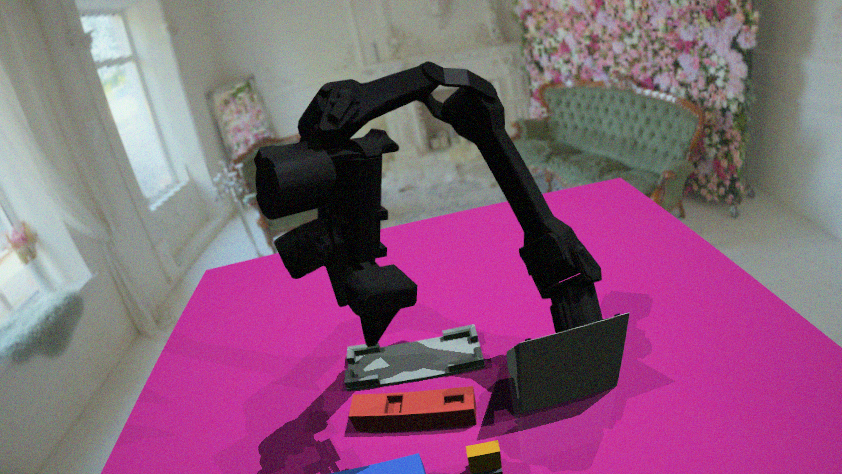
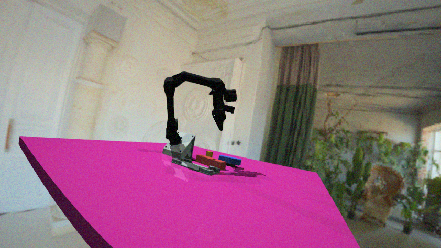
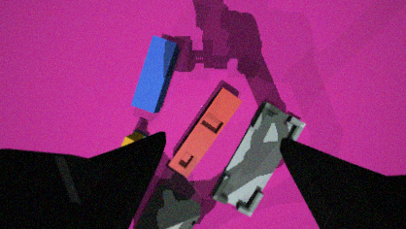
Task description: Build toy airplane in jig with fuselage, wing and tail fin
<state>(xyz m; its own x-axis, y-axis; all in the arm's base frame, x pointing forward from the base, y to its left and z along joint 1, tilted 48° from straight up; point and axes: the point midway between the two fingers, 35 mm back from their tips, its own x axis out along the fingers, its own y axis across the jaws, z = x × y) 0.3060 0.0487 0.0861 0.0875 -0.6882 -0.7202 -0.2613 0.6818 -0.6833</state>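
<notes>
The red fuselage (image 1: 424, 403) (image 2: 209, 160) (image 3: 198, 144) lies on the table beside the grey jig (image 1: 425, 356) (image 3: 249, 165), its two sockets facing up. The jig's cradle holds nothing. The blue wing (image 1: 393, 466) (image 2: 229, 159) (image 3: 150, 78) lies on the fuselage's other side, cut off by the lower edge in the top view. The small yellow tail fin (image 1: 483, 449) (image 2: 209, 153) (image 3: 130, 141) stands near it, partly hidden by a finger in the wrist view. My gripper (image 3: 222, 140) is open and empty, pointing down high above the table; in the wrist view the fuselage shows between its fingers.
The arm's grey base (image 1: 571, 366) (image 3: 186, 215) stands close to one end of the jig and fuselage. The magenta table (image 1: 265, 306) (image 2: 185, 209) bears all the parts. The arm's shadow falls across the jig and beside the wing.
</notes>
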